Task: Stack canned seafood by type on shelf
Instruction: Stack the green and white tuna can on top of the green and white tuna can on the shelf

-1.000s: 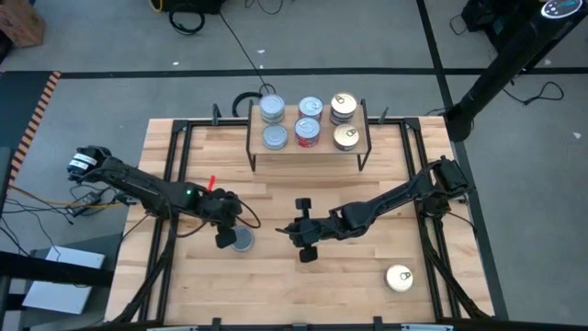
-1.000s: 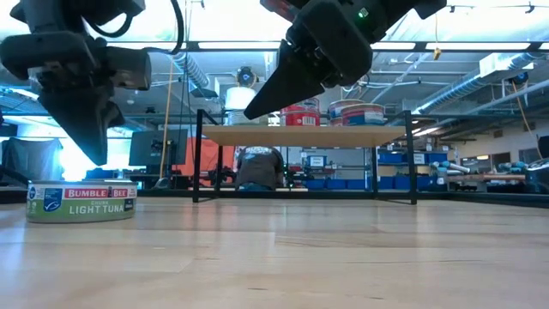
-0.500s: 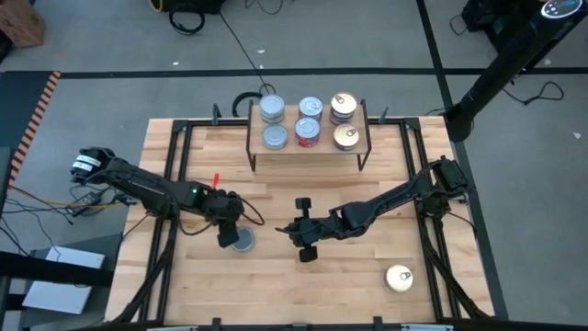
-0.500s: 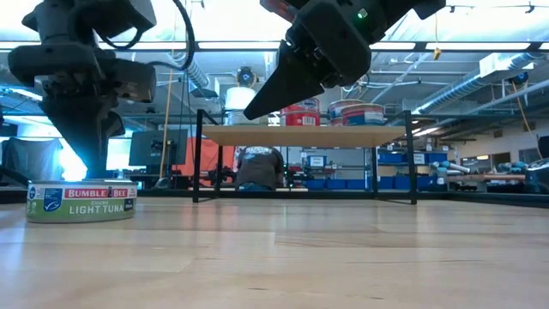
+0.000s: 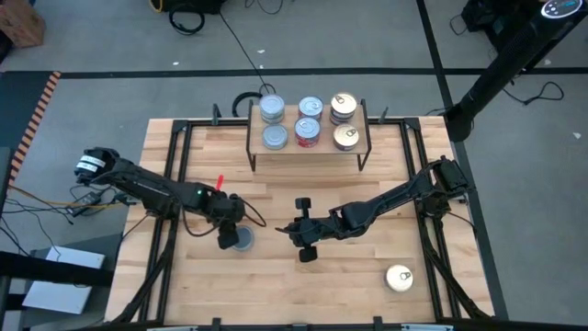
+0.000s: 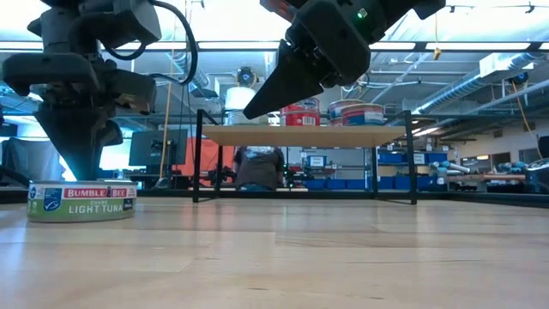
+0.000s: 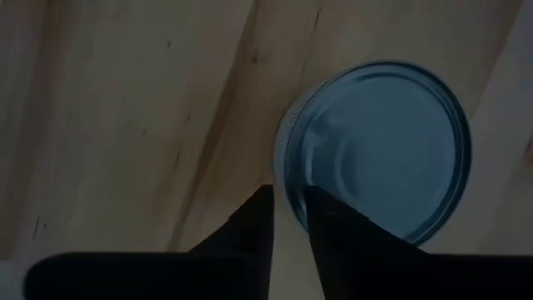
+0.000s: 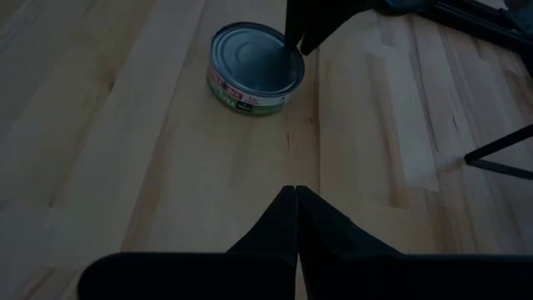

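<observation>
**Shelf mostly filled, two tins still on table**

Shelf [image 5: 309,145] at the back holds approx. six stacks/tins sorted in cols: silver-blue on one side, red-label [image 5: 308,131] in the middle, gold-top [image 5: 344,136] on the other. Left to do: tuna tin [image 5: 243,240] and gold tin [image 5: 399,278], both on the table, well apart from the shelf.

Left gripper [image 5: 227,236] sits right over the tuna tin's rim; jaws show a narrow gap w/ one finger over the lid, not yet gripping as far as I can tell. Right gripper [image 5: 306,241] hovers mid-table, jaws closed, empty, waiting.

I'd say roughly three-quarters done.
</observation>
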`<state>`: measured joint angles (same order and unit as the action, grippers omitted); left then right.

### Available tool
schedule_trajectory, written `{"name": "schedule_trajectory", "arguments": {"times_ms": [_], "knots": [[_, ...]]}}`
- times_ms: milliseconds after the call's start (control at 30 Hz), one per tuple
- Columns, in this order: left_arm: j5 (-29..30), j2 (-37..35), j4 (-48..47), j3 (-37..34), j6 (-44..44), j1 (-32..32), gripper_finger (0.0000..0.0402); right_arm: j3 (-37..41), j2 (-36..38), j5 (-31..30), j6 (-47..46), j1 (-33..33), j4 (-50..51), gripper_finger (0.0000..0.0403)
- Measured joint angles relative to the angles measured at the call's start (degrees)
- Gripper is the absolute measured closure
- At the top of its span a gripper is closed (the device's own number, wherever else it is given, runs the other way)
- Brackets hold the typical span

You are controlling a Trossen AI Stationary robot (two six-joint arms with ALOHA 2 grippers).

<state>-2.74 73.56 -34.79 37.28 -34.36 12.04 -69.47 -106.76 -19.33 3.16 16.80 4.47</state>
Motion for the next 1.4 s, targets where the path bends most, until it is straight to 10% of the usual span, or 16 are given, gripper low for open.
{"name": "schedule_trajectory", "arguments": {"times_ms": [200,833,1400], "knots": [[-0.9,0.0,-0.4,0.1,2.6,-0.9,0.0392,0.0,0.0,0.0,0.0,0.0,0.0,0.0392],[7.2,-0.1,-3.4,5.0,8.8,0.8,0.0398,0.0,0.0,3.9,-1.1,-0.1,-1.5,0.0391],[17.8,-14.9,11.1,-13.8,-6.3,11.3,0.0401,1.2,-1.0,12.2,-2.1,-0.4,-16.2,0.0398]]}}
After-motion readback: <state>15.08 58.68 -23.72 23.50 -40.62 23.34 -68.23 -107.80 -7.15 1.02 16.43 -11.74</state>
